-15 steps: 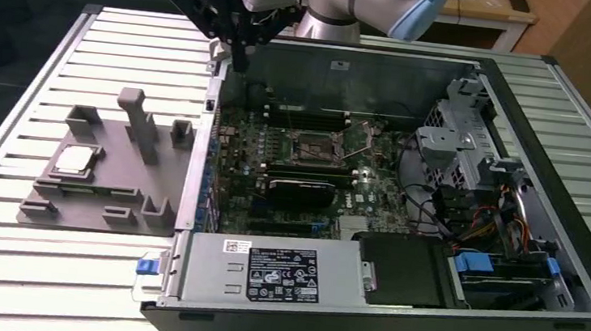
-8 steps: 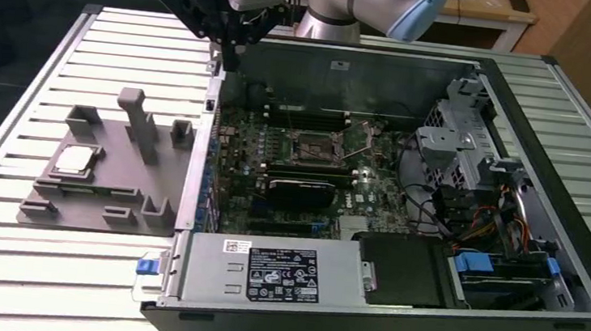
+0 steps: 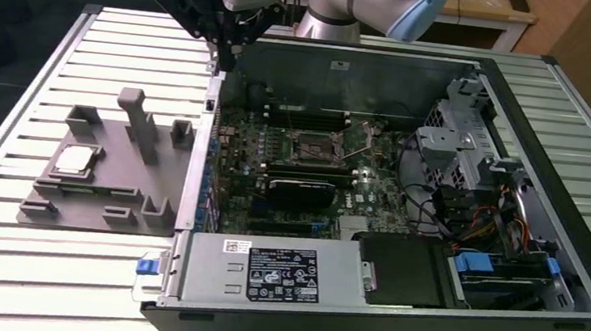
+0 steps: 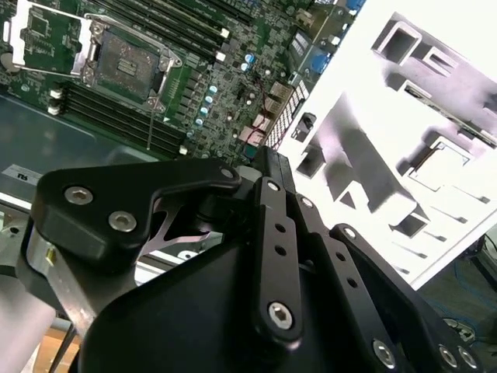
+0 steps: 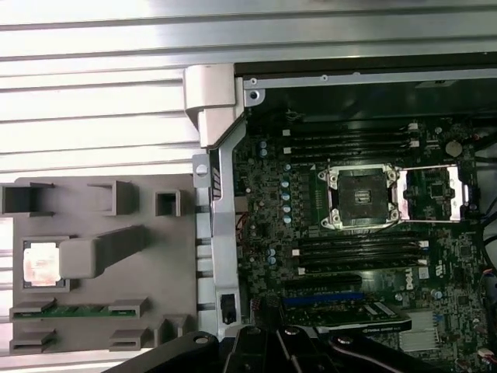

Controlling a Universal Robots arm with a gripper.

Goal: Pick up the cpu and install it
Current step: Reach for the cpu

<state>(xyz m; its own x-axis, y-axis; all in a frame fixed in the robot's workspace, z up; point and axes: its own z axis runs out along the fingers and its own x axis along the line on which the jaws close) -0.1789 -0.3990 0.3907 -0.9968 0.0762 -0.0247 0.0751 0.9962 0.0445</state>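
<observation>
The cpu (image 3: 74, 159) lies flat in a recess of the grey plastic tray (image 3: 108, 196), silver top up, at the exterior view's left of the open computer case. The first wrist view has the cpu (image 5: 40, 263) beside an upright grey block. My gripper (image 3: 222, 57) hangs high over the case's far left corner, well beyond the tray and apart from the cpu. Its black fingers (image 4: 268, 167) taper together, shut on nothing. The motherboard's socket (image 3: 312, 144) stands uncovered, its metal frame folded aside (image 5: 435, 194).
The case wall (image 3: 206, 149) rises between the tray and the motherboard. Memory slots (image 5: 357, 250) flank the socket (image 5: 363, 199). A drive cage (image 3: 460, 141), cables and the power supply (image 3: 269, 273) crowd the case's right and near sides. Everything rests on a slatted metal table (image 3: 19, 106).
</observation>
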